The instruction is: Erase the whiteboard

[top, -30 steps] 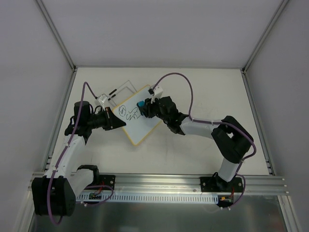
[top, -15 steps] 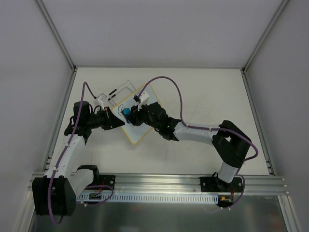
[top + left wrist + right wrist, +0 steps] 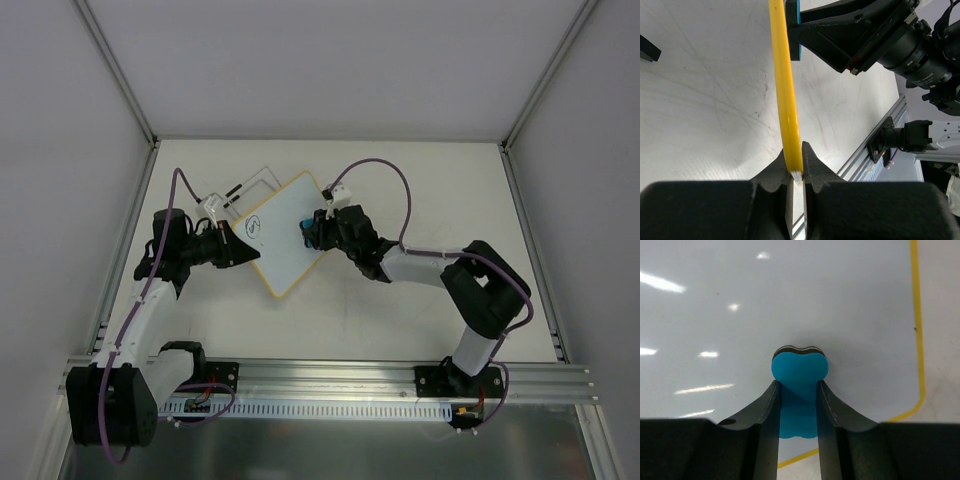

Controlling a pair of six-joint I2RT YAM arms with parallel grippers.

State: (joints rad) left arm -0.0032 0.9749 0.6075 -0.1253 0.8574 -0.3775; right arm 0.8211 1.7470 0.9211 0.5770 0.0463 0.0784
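The whiteboard (image 3: 283, 243) lies tilted on the table, white with a yellow rim, with one small black scribble (image 3: 255, 226) near its left corner. My left gripper (image 3: 241, 249) is shut on the board's left edge. In the left wrist view the yellow rim (image 3: 785, 85) runs edge-on into the left gripper (image 3: 796, 170). My right gripper (image 3: 310, 231) is shut on the blue eraser (image 3: 303, 228) and presses it on the board's right half. In the right wrist view the eraser (image 3: 799, 370) sits between my fingers on clean white board (image 3: 790, 290).
A thin black-outlined frame with two small black tabs (image 3: 233, 189) lies just behind the board. A black object (image 3: 647, 50) lies on the table at the left of the left wrist view. The aluminium rail (image 3: 330, 375) runs along the near edge. Grey walls enclose the table.
My right gripper swept the eraser left across the board, then back to the right. The larger scribbles in the middle are gone. The left gripper has kept its hold.
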